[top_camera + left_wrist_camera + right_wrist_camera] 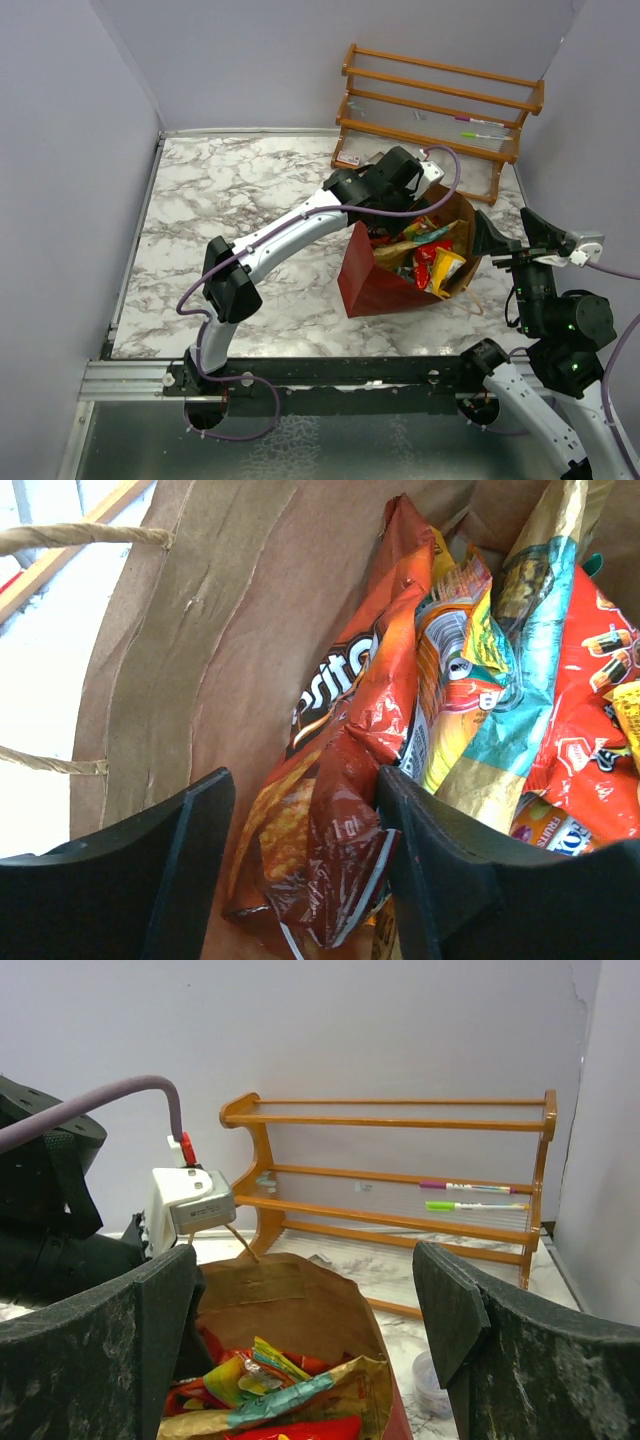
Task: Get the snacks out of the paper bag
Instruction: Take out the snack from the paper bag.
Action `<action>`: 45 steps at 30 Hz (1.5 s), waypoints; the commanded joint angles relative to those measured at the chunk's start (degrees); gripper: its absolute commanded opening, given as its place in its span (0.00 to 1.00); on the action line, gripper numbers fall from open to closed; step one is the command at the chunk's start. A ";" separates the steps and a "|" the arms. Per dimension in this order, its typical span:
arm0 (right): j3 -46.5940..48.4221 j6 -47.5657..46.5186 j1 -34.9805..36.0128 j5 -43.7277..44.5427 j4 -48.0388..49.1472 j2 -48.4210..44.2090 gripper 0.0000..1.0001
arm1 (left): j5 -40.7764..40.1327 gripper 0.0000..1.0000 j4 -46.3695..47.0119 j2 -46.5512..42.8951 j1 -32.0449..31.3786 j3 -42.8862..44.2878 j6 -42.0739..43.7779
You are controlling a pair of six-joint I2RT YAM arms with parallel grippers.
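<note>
Red paper carrier bag [372, 285], crinkly snack packets [432, 258] all inside; left gripper [305, 795] spread astride orange chip bag [330, 710], right gripper [305, 1265] agape.

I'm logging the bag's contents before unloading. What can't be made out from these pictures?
Orange chip bag: left wrist view, creases hide part of its lettering.
Paper bag bottom: top view, packets and left arm cover it.
Markers on the rack: right wrist view, print too small.
</note>
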 commanded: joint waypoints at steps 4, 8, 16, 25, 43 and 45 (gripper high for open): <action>-0.58 0.43 -0.01 0.67 0.58 0.40 0.90 | -2.97 0.45 -0.16 -0.28 -0.15 0.72 0.39; -0.67 0.52 -0.01 0.71 0.70 0.36 0.91 | -2.86 0.24 0.50 -1.90 -0.15 1.28 0.23; -1.02 0.77 -0.01 0.78 0.70 0.47 0.91 | -2.84 0.00 2.57 -5.73 -0.15 2.09 0.32; -1.39 1.20 -0.06 1.02 0.55 0.45 0.91 | -3.29 0.00 9.60 -12.21 -0.15 0.04 1.04; -1.91 2.09 -0.02 0.76 1.52 2.36 0.91 | -7.13 0.00 28.62 -33.96 -0.15 -14.29 2.26; -1.91 2.19 0.00 0.56 1.65 2.66 0.91 | -9.25 0.00 30.25 -37.09 -0.15 -16.23 2.71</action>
